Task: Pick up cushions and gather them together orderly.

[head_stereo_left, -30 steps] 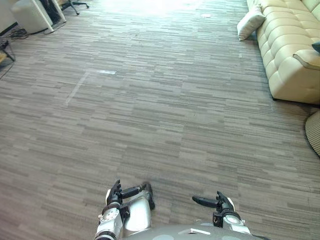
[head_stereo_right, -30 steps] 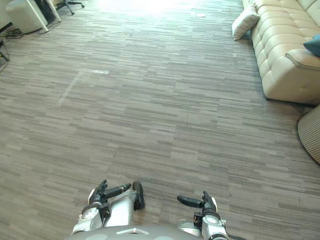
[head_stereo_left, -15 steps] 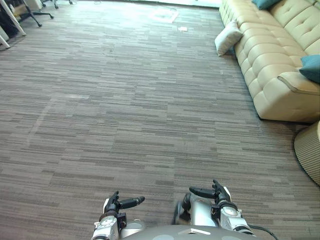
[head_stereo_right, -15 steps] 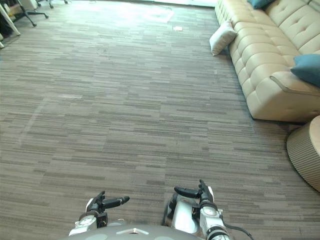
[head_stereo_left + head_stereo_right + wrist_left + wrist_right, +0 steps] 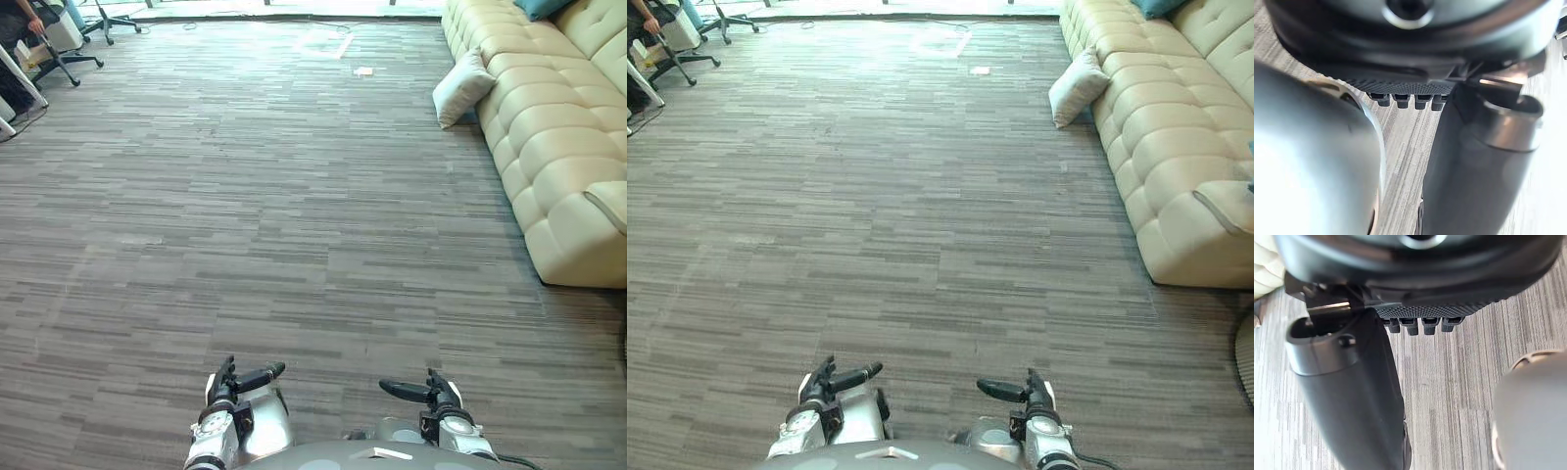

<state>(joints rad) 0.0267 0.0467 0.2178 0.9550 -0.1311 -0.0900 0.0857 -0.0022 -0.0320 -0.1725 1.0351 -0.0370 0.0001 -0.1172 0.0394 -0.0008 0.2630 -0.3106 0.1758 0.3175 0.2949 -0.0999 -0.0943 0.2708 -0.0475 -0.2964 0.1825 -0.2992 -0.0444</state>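
Cream cushion (image 5: 462, 88) leans against sofa (image 5: 549, 127); left hand (image 5: 227, 384), right hand (image 5: 431, 394) relaxed (both empty).

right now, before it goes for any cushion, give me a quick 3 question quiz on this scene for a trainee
1. True or false: the cream cushion lies up on the seat of the sofa.
2. Multiple choice: what do the left hand and the right hand hold? A) a cushion each B) nothing C) one cushion between them
3. Short answer: on which side of the robot does the sofa stand?

Key
1. False: it stands on the carpet floor, leaning against the sofa's front.
2. B: both hands are low in front of the robot, open and empty.
3. Its right.
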